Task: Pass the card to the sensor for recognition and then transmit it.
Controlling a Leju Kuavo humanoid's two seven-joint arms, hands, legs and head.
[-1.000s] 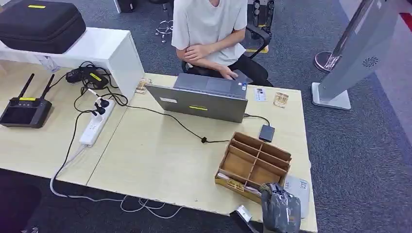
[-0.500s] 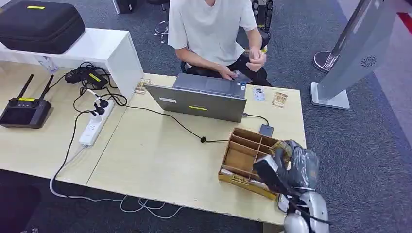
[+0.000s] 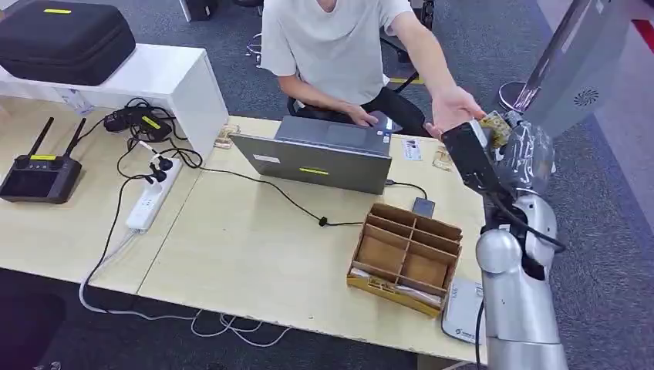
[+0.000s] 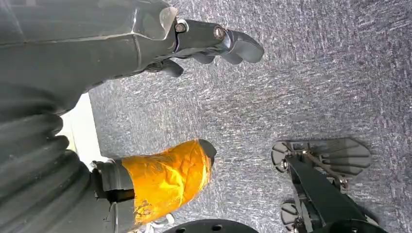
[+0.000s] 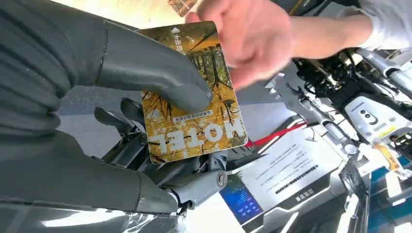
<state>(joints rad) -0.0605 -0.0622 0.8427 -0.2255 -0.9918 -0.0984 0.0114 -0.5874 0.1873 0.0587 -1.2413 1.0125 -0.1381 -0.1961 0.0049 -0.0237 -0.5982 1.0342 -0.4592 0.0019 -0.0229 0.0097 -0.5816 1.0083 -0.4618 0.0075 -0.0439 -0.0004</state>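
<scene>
Between thumb and fingers of the raised right hand sits the hotel card, pinched flat. Person's hand reaches in at its free far edge. Card looks thin, stiff, light, glossy, likely slippery; best taken by that exposed edge. Left hand hangs empty, fingers apart.

Right arm: silver, raised from the lower right and stretched forward, wrist bent toward the seated person. Right hand: thick grey thumb pressed on the face of a card, darker fingers behind it, so the card is pinched. Left hand: hangs over the floor, fingers loosely curled, holding nothing.
</scene>
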